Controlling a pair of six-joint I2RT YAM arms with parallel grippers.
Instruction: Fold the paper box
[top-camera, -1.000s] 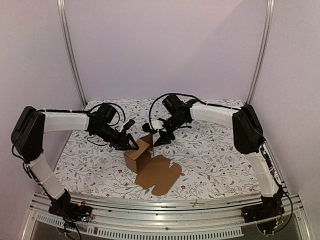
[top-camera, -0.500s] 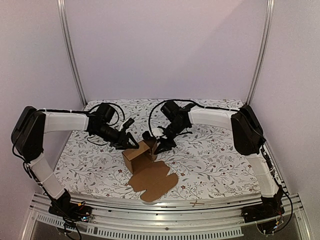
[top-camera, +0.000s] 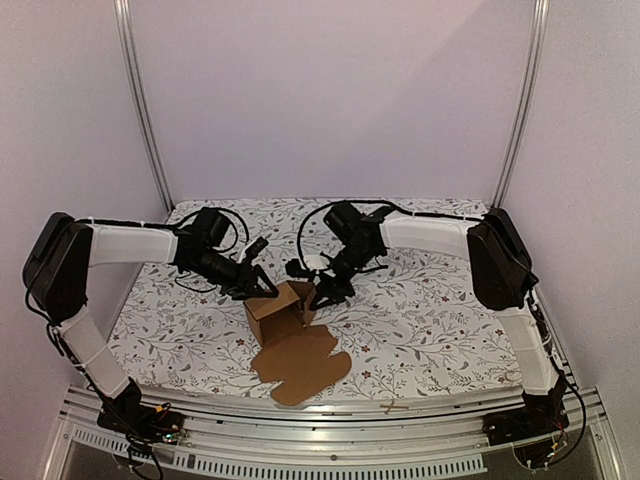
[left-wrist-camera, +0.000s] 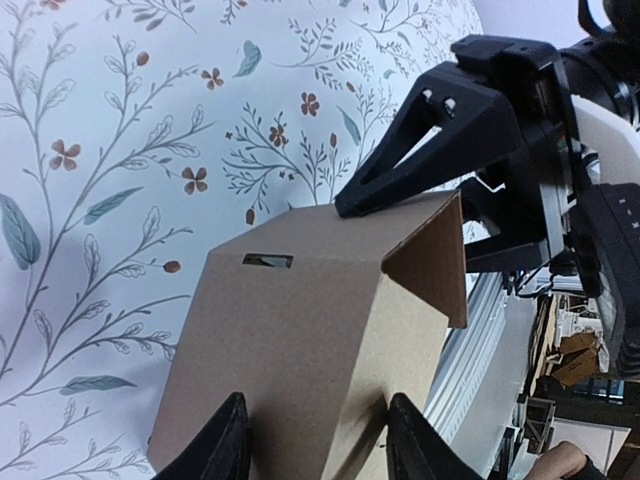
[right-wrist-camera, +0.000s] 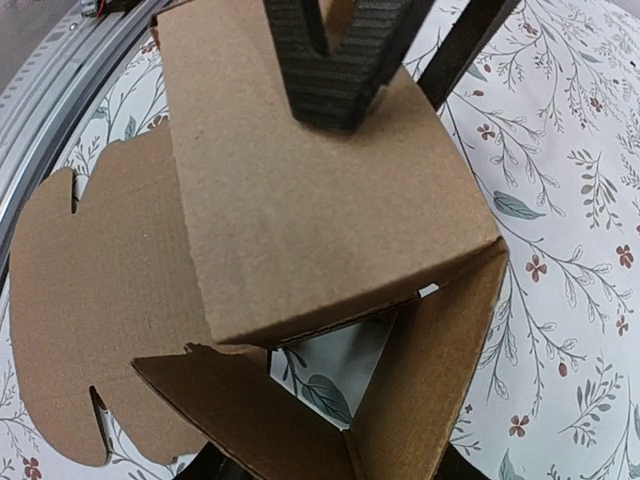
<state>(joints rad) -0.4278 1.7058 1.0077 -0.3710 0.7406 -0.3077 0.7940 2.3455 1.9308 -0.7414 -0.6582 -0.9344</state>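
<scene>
**Box half-raised — flaps and lid still open**

The paper box (top-camera: 278, 312) stands at the middle of the table (top-camera: 440, 320), between the two arms. Its walls are up and form a small carton, but the end facing the right arm gapes. Two side flaps (right-wrist-camera: 420, 380) hang loose there, and the notched lid (top-camera: 300, 362) lies flat toward the near edge. By my judgement, tucking the flaps and closing the lid remain. The right tool (top-camera: 318, 293), partly open, presses its tips on the top panel. The left tool (top-camera: 262, 287) holds the box at its top panel. The cardboard is plain; no brand, label or writing shows.
</scene>
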